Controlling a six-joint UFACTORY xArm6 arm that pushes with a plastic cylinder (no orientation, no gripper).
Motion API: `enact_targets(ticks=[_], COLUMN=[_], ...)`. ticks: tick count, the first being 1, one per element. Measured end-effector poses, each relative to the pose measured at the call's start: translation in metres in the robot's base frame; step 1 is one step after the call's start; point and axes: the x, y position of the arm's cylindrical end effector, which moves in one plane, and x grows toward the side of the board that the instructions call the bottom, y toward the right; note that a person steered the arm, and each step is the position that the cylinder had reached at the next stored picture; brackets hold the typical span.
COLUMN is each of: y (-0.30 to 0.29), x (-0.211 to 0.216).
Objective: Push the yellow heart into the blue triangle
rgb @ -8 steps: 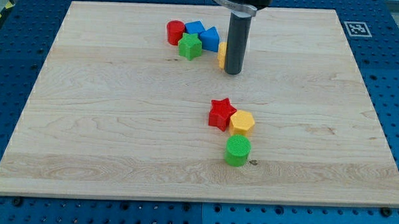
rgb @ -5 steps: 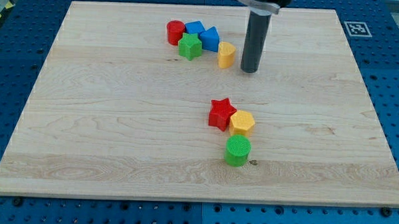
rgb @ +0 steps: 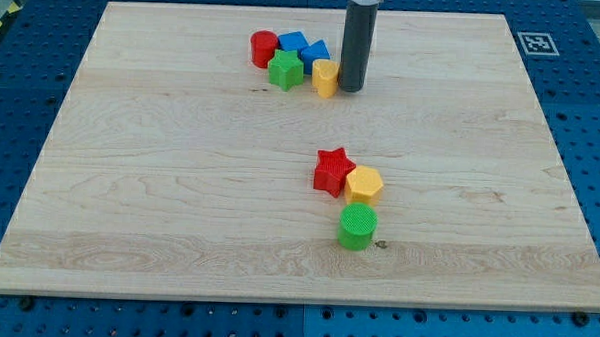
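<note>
The yellow heart [rgb: 326, 77] lies near the view's top, touching the lower right side of the blue triangle [rgb: 315, 55]. My tip [rgb: 350, 88] is right against the heart's right side. The dark rod rises from it out of the view's top. The blue triangle sits in a cluster with a second blue block [rgb: 291, 43], a red cylinder [rgb: 264, 48] and a green star [rgb: 284, 70].
A red star [rgb: 332, 172], a yellow hexagon [rgb: 363, 184] and a green cylinder [rgb: 357, 226] sit together below the middle of the wooden board [rgb: 159, 184]. A fiducial marker [rgb: 537, 43] lies off the board's top right corner.
My tip went from the heart out to the right, then came back left against it. The yellow heart slid left and slightly up into contact with the blue triangle.
</note>
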Motion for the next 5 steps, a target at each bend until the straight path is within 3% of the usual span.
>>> enact_targets(ticks=[3,5], y=[0.031,-0.006], x=[-0.004,0.077])
